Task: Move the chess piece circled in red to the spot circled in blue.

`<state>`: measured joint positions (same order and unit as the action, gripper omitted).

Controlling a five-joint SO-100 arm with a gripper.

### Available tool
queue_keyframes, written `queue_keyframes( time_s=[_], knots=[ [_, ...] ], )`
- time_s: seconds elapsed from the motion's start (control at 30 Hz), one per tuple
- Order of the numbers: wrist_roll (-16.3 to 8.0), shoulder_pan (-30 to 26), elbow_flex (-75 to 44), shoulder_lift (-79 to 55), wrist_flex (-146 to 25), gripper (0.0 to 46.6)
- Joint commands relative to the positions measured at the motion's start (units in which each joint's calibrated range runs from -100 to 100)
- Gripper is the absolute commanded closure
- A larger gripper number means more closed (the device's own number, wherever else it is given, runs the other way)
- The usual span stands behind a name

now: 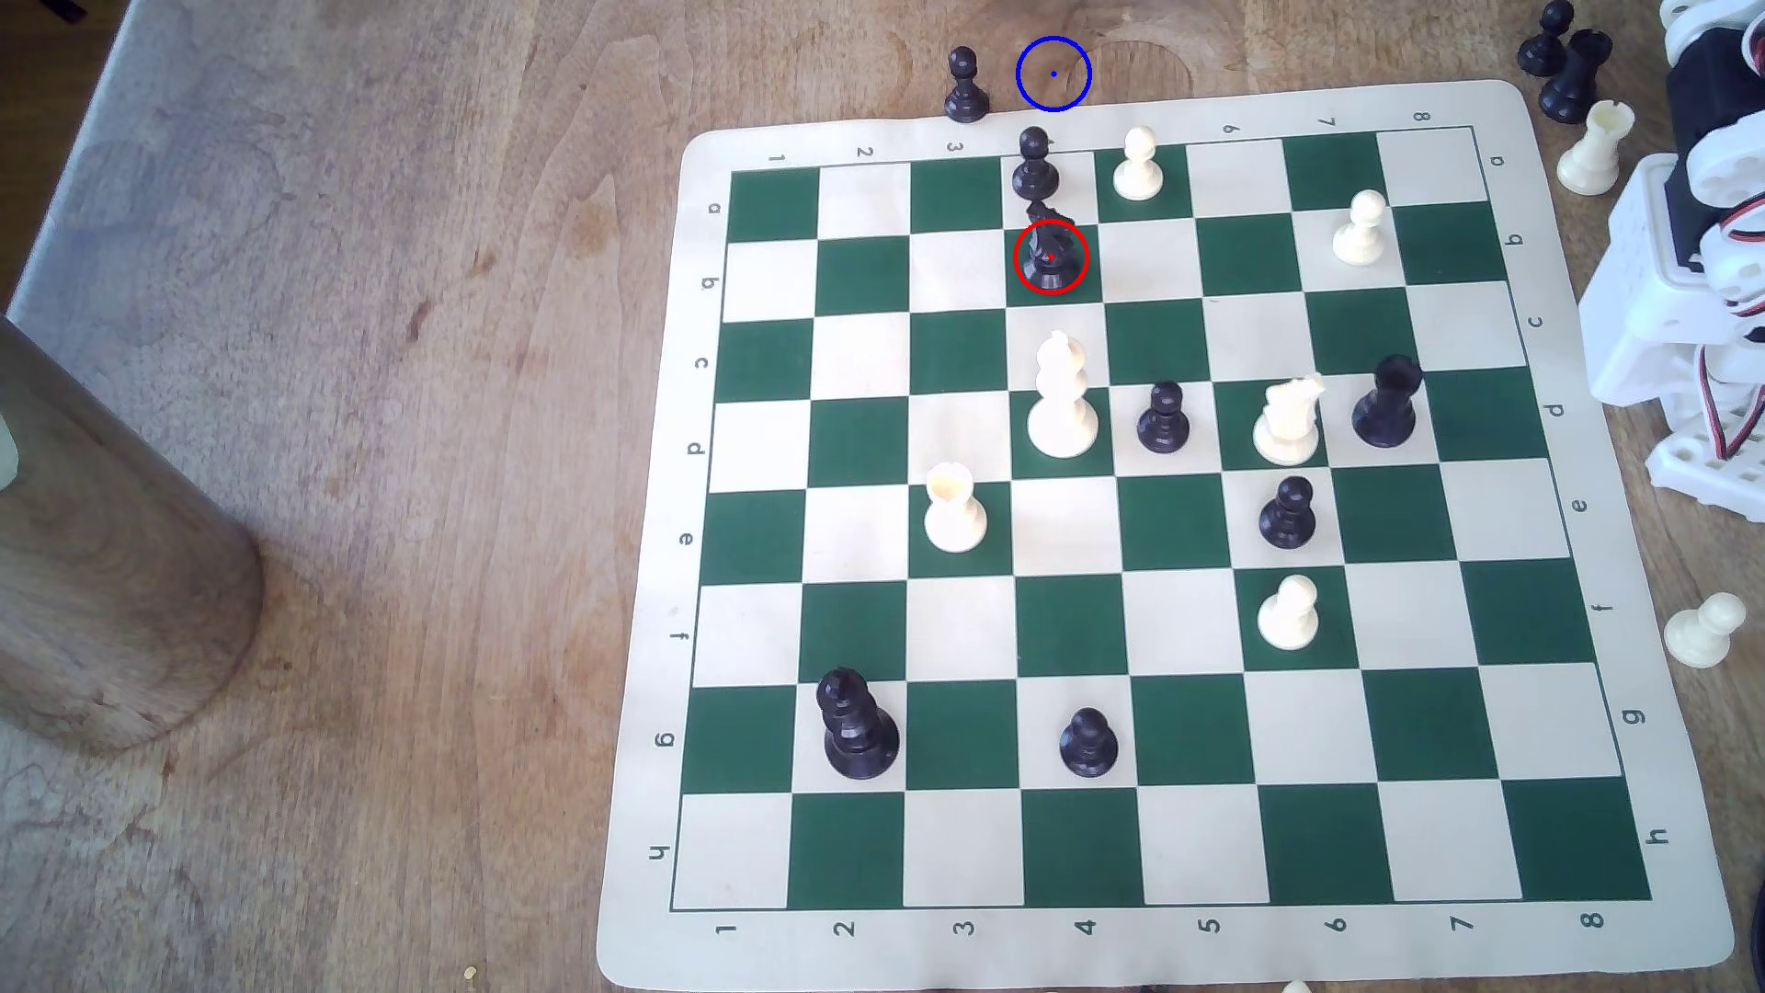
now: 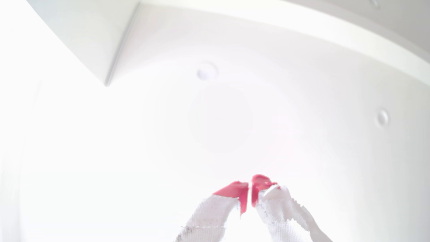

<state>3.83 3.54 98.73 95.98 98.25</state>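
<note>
The chess piece (image 1: 1049,250), a black knight ringed in red, stands on a green square in the board's second row from the far edge. A black pawn (image 1: 1034,164) stands just behind it. The spot (image 1: 1053,73), a blue ring with a centre dot, marks bare wood just past the board's far edge. In the wrist view my gripper (image 2: 250,186) points at a bright white ceiling, its red-tipped, tape-wrapped fingers (image 2: 235,190) pressed together with nothing between them. The white arm body (image 1: 1690,286) is folded at the exterior view's right edge, off the board.
The green-and-cream chess mat (image 1: 669,592) holds several black and cream pieces. A black pawn (image 1: 965,86) stands on the wood left of the spot in the exterior view. Captured pieces (image 1: 1566,67) cluster at the far right. A wooden cylinder (image 1: 105,554) stands at the left.
</note>
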Motion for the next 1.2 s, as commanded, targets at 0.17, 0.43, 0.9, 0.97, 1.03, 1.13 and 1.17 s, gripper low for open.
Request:
queue_keyframes(
  time_s=[0.17,0.43,0.9,0.97,1.03,1.13,1.17],
  knots=[
    [-5.42,1.35,-0.37,-0.14,-12.42,46.4],
    [-5.32,1.04,-16.41,-0.14,-53.2,46.4],
    [-6.4,8.23,-35.54,-0.31,-121.51,46.4],
    [-6.4,8.08,-35.82,-0.39,-127.4,46.4],
    [-5.76,8.62,-36.09,-0.39,-133.05,46.5],
    [-1.86,6.04,-36.81,-2.43,-135.43,46.4],
    [-1.61,5.42,-37.81,-3.53,-136.58,46.4]
  ],
)
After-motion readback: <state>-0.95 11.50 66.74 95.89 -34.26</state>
